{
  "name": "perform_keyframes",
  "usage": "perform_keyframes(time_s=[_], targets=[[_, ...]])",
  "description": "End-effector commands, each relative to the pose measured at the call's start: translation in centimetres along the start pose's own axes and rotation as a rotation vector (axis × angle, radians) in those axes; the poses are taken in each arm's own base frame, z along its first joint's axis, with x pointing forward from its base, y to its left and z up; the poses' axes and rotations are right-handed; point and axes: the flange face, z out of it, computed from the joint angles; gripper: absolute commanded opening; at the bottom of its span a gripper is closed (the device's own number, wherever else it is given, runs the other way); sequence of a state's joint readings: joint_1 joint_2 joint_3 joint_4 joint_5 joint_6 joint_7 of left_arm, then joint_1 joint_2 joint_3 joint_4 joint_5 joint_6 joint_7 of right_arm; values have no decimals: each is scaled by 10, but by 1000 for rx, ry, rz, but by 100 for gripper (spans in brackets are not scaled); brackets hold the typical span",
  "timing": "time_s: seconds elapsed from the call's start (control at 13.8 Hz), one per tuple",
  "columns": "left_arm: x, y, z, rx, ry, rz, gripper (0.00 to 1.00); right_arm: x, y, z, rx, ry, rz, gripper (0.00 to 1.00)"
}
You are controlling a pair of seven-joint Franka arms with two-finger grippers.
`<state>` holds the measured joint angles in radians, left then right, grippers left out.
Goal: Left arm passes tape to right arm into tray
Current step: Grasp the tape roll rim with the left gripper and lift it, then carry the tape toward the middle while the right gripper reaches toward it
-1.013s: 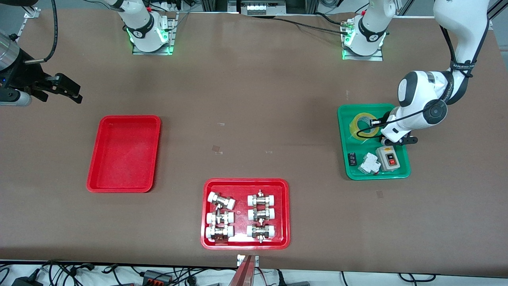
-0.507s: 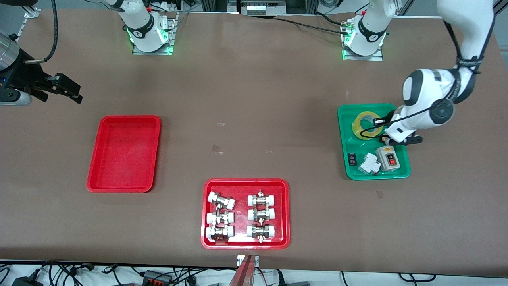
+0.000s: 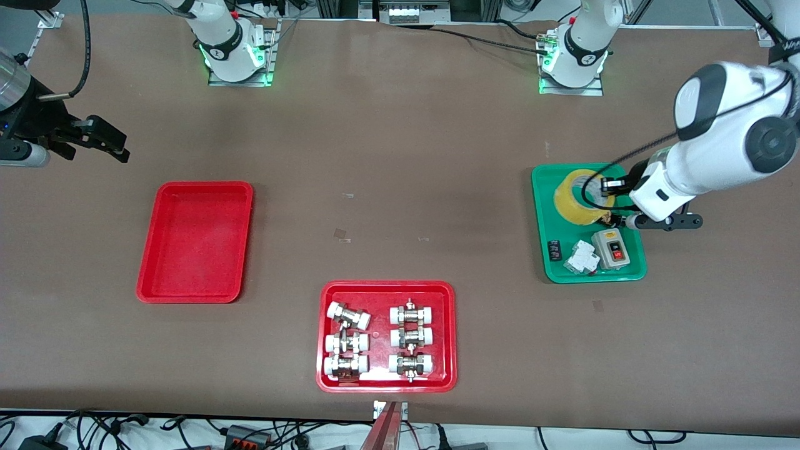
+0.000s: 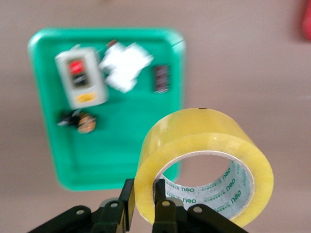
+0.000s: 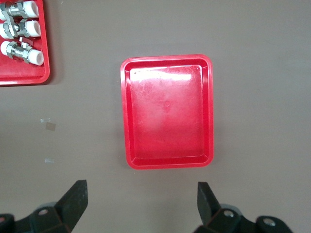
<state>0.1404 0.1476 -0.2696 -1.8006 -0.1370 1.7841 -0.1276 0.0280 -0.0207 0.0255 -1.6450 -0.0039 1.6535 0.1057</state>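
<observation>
The left gripper [image 4: 144, 208], fingers pinching the tape [image 3: 580, 197], holds it above the green tray [image 3: 545, 262], while the wide-open right gripper [image 5: 141, 201] waits near the empty red tray [image 3: 150, 275], handover and placement both undone

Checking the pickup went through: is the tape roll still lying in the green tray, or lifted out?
Lifted out. The left gripper pinches the tape roll's wall, and the green tray lies well below it.
</observation>
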Motion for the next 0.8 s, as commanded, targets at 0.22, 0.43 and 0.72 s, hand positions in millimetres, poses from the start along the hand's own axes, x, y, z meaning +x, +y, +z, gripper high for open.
perform_keyframes(time_s=[0.22, 0.43, 0.72], targets=[[22, 81, -25, -405, -34, 26, 1, 3, 3, 24, -9, -53, 15, 100], [31, 154, 4, -479, 42, -5, 1, 4, -6, 39, 83, -104, 14, 100], [39, 262, 74, -556, 143, -206, 0, 15, -32, 66, 275, -161, -28, 100]])
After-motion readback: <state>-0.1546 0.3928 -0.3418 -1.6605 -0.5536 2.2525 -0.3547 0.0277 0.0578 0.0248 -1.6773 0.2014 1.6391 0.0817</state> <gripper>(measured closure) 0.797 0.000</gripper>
